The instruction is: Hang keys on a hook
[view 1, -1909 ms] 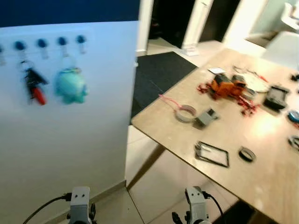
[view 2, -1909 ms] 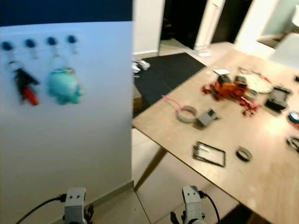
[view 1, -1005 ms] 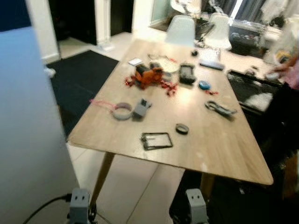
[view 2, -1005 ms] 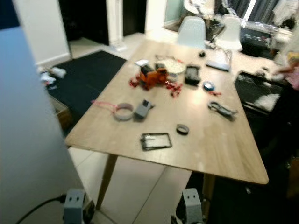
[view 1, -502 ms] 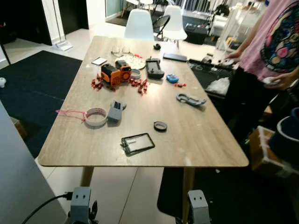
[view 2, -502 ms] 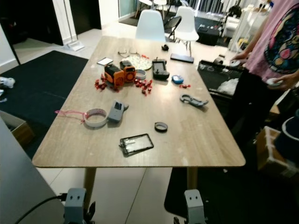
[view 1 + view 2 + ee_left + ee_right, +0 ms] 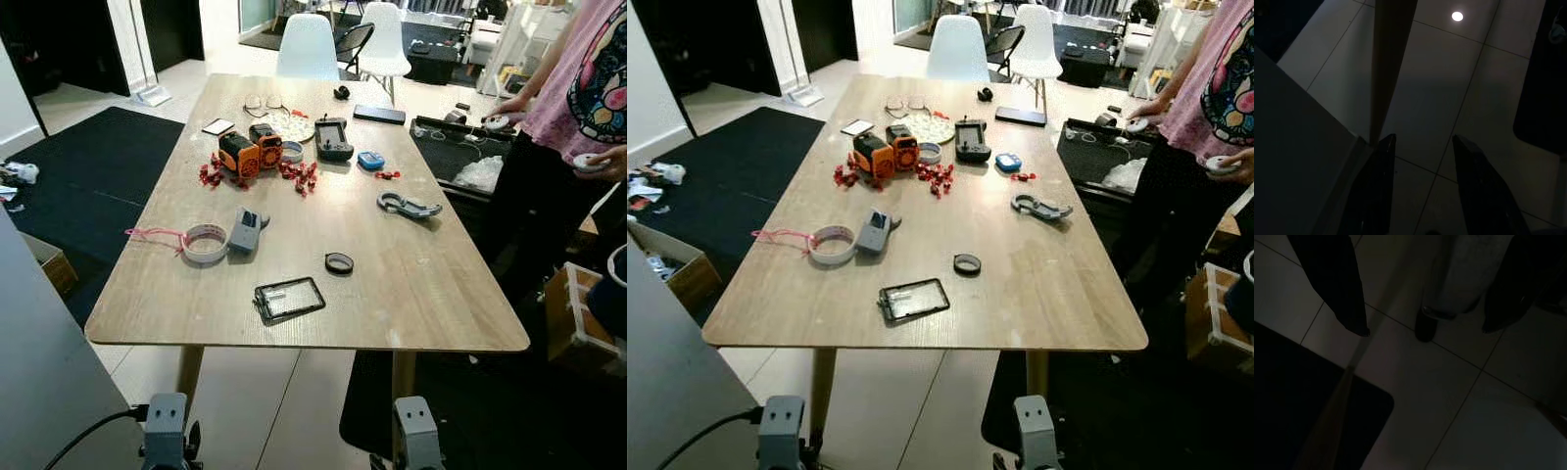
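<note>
With both our left hand [image 7: 1422,147] and right hand [image 7: 1422,330] hanging spread and empty over the floor, we should step toward the tabletop [image 7: 431,294] and reach for the likely keys [image 7: 409,206] lying at its 2 o'clock.

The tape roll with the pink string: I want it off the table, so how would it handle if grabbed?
The tape roll lies flat, so it probably won't roll. It looks light. The pink string seems limp and would likely trail, perhaps snagging the grey device beside it.
</note>
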Motion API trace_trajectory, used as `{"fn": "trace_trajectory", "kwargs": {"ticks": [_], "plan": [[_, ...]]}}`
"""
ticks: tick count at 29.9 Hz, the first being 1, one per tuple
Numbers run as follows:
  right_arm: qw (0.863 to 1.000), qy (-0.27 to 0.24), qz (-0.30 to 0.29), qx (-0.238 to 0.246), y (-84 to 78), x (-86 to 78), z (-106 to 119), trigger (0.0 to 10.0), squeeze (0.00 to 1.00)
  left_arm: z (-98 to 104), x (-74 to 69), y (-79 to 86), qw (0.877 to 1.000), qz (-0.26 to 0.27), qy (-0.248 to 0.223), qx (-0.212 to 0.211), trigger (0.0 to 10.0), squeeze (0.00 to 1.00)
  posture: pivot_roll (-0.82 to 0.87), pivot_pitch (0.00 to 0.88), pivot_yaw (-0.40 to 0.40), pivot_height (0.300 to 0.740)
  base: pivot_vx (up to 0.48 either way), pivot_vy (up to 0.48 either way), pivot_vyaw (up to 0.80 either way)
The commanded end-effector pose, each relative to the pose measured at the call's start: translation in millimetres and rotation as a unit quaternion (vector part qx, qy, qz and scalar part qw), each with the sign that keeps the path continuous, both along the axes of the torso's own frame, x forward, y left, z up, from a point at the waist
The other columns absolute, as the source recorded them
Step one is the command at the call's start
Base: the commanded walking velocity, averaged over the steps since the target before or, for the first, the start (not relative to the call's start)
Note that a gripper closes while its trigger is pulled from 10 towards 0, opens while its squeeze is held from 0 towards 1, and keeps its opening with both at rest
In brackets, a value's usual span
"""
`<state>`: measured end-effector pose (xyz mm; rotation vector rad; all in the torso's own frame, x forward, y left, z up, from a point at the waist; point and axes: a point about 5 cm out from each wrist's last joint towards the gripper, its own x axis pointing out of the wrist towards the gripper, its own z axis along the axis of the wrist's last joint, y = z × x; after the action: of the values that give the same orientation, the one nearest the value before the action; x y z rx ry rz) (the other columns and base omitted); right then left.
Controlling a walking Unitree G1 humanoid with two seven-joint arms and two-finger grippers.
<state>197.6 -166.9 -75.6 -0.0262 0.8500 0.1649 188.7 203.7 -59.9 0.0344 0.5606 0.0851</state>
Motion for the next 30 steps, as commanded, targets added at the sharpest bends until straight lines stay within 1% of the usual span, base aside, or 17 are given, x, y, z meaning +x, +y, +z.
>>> {"fn": "trace_trajectory", "kwargs": {"ticks": [1, 2, 3, 4, 10, 14, 19, 26, 30], "plan": [[1.0, 0.001, -0.006, -0.001, 0.8, -2.5, -1, 10.0, 0.0, -1, -0.3, -2.6, 1.0, -0.013, 0.004, -0.001, 10.0, 0.0, 0.08, 0.057, -0.01, 0.74, 0.0, 0.0, 0.0], [1.0, 0.001, -0.006, -0.001, 0.8, -2.5, -1, 10.0, 0.0, -1, -0.3, -2.6, 1.0, -0.013, 0.004, -0.001, 10.0, 0.0, 0.08, 0.057, -0.01, 0.74, 0.0, 0.0, 0.0], [1.0, 0.002, -0.013, 0.003, 3.6, -5.5, -3, 10.0, 0.0, 1, 3.3, -0.8, 1.0, -0.026, 0.002, 0.003, 10.0, 0.0, 0.09, 0.056, 0.007, 0.74, 0.0, 0.0, 0.0], [1.0, 0.003, -0.014, 0.004, 4.4, -6.3, -3, 10.0, 0.0, 2, 4.2, -0.2, 1.0, -0.029, 0.002, 0.004, 10.0, 0.0, 0.09, 0.056, 0.007, 0.74, 0.0, 0.0, 0.0], [1.0, 0.007, -0.02, 0.009, 6.1, -11.6, -6, 10.0, 0.0, 4, 7.9, 1.8, 0.999, -0.035, 0.0, 0.004, 10.0, 0.0, 0.09, 0.059, 0.018, 0.74, 0.0, 0.0, 0.0], [1.0, 0.01, -0.026, 0.009, 3.7, -13.7, -7, 10.0, 0.0, 3, 7.4, -1.2, 0.999, -0.041, 0.001, -0.006, 10.0, 0.0, 0.09, 0.056, 0.01, 0.74, 0.0, 0.0, 0.0], [0.999, 0.015, -0.038, 0.008, -2.0, -14.4, -7, 10.0, 0.0, -1, 2.8, -8.7, 0.999, -0.043, 0.01, -0.023, 10.0, 0.0, 0.08, 0.057, -0.001, 0.74, 0.0, 0.0, 0.0], [0.999, 0.015, -0.041, 0.008, -2.8, -13.2, -7, 10.0, 0.0, -2, 1.0, -9.9, 0.999, -0.042, 0.009, -0.028, 10.0, 0.0, 0.08, 0.056, -0.001, 0.74, 0.0, 0.0, 0.0], [0.999, 0.015, -0.035, 0.007, -2.2, -12.5, -6, 10.0, 0.0, -1, 1.7, -9.1, 0.999, -0.038, 0.007, -0.029, 10.0, 0.0, 0.08, 0.054, -0.009, 0.74, -0.287, 0.0, 0.0]]}}
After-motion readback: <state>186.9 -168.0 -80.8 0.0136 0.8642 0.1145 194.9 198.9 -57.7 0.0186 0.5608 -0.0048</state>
